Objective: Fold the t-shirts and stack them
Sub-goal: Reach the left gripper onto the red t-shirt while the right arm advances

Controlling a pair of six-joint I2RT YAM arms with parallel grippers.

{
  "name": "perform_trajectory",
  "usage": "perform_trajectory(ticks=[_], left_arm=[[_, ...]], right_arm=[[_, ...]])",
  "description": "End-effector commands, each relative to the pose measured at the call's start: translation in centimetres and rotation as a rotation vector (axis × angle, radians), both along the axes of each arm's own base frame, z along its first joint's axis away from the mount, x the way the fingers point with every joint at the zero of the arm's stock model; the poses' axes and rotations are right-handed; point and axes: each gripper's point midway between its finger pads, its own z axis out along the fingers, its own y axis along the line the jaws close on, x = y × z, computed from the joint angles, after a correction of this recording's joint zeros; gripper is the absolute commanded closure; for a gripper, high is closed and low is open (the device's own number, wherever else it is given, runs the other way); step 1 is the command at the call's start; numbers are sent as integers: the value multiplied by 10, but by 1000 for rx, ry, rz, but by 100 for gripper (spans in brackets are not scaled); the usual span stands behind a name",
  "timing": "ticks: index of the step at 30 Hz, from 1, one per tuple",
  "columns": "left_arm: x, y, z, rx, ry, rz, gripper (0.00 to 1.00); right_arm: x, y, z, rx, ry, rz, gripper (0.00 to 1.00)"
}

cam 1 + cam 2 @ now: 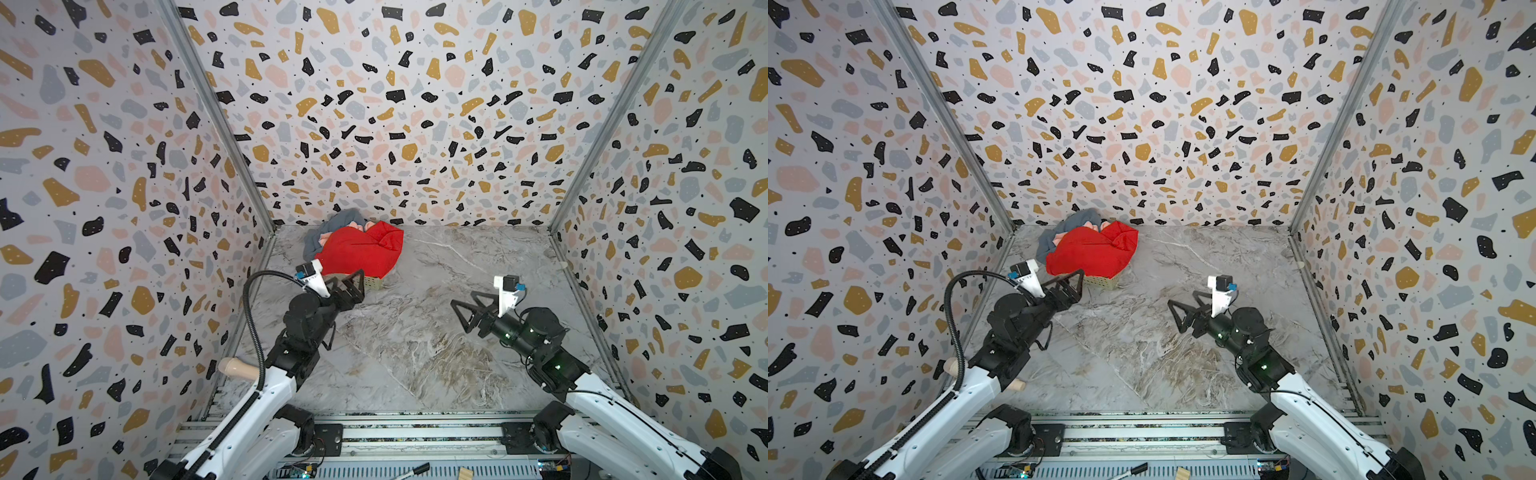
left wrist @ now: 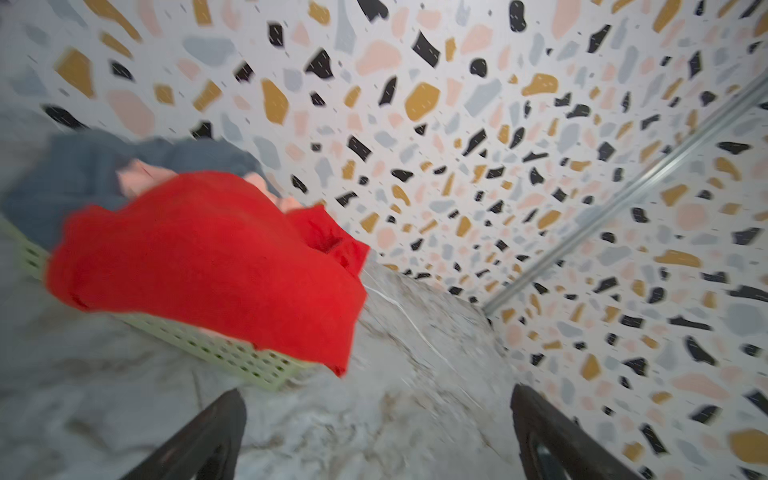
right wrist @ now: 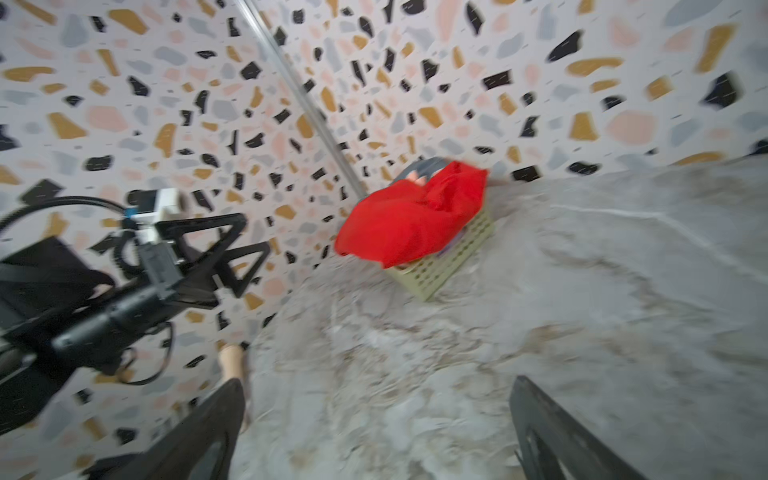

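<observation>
Left wrist view, blurred, shows the red t-shirt [image 2: 208, 266] draped over the pale green lattice basket [image 2: 232, 353]. A slate grey-blue t-shirt [image 2: 75, 174] and a peach-pink t-shirt [image 2: 137, 176] are bunched behind it. In both top views the basket sits in the far left corner of the worktop [image 1: 415, 340], close to the back wall [image 1: 415, 124].

The left end effector [image 1: 359, 286] hovers just in front of the basket, jaws spread and empty. The right end effector [image 1: 459, 316] hangs over mid-worktop, well apart from the cloth, jaws likewise spread and empty. Nothing is folded yet.

The risks, as I judge them:
- A pinch on the red cloth may catch the shirts beneath and drag out a tangle.
- The light basket could tip or slide if cloth snags its rim.
- A deep reach may shove the basket against the wall.
</observation>
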Motion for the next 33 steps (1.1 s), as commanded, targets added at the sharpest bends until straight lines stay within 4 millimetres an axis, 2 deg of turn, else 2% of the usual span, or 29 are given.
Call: perform_trajectory(ticks=[1,3,5,8,10,13,15,17,20,23,27,31,33], left_arm=[[-26,-31,-10,-180,93,-97,1],[-36,-45,-12,-205,94,-140,1],[-39,-51,-5,-268,39,-178,0],[-26,-44,-13,-219,80,-112,1],[-12,-35,1,-102,36,-49,1],[24,-1,16,126,43,174,1],[56,15,17,304,100,260,0],[90,23,14,435,157,292,1],[141,32,9,575,213,302,6],[188,33,-3,638,241,268,11],[236,37,-40,715,343,232,19],[258,37,-82,739,428,182,28],[260,34,-96,737,453,164,39]], right_arm=[[-29,19,-1,79,44,145,1],[-29,17,4,97,1,142,1],[-9,2,-8,67,72,4,1],[9,-6,-14,63,78,-42,1],[29,-15,-18,11,84,-119,1],[65,-38,-16,-107,31,-296,1],[87,-51,-10,-180,-7,-388,1],[108,-60,-4,-256,-36,-435,0],[129,-65,-3,-353,-48,-460,2],[139,-66,-5,-392,-58,-463,2],[140,-64,-13,-387,-34,-448,2],[138,-67,-21,-395,-8,-450,2],[137,-72,-25,-409,7,-471,2]])
